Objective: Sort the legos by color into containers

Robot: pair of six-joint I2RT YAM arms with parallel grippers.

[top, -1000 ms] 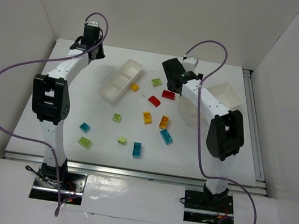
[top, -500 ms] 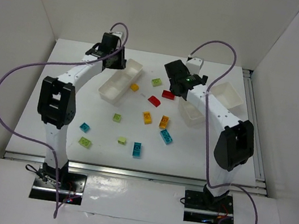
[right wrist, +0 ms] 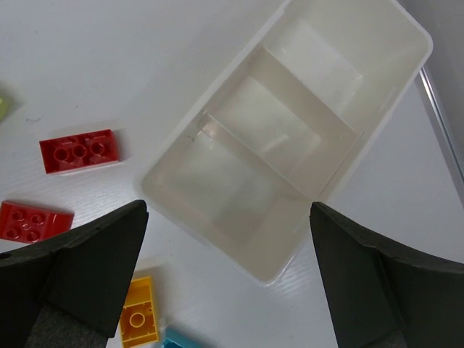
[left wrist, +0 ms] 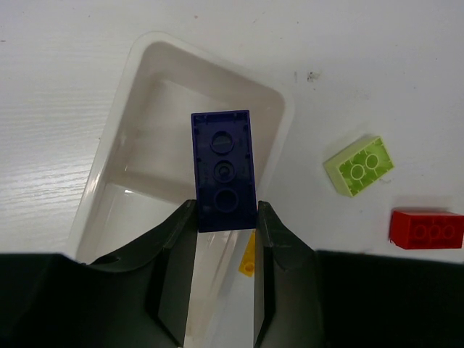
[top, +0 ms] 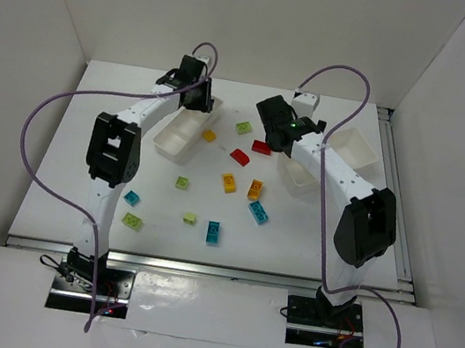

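Left jaws, now over tray (left wrist: pixel 119 138), clenched on outward-pointing purple lego (left wrist: pixel 223 170); right jaws released.

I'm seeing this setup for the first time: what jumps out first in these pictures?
First, the dark purple brick pinched in the left gripper, poised above the end compartment of the left tray. Next, the right gripper hanging wide open over the other tray, with a red brick lying beside it. Loose bricks, such as a cyan brick, dot the white table between the arms.
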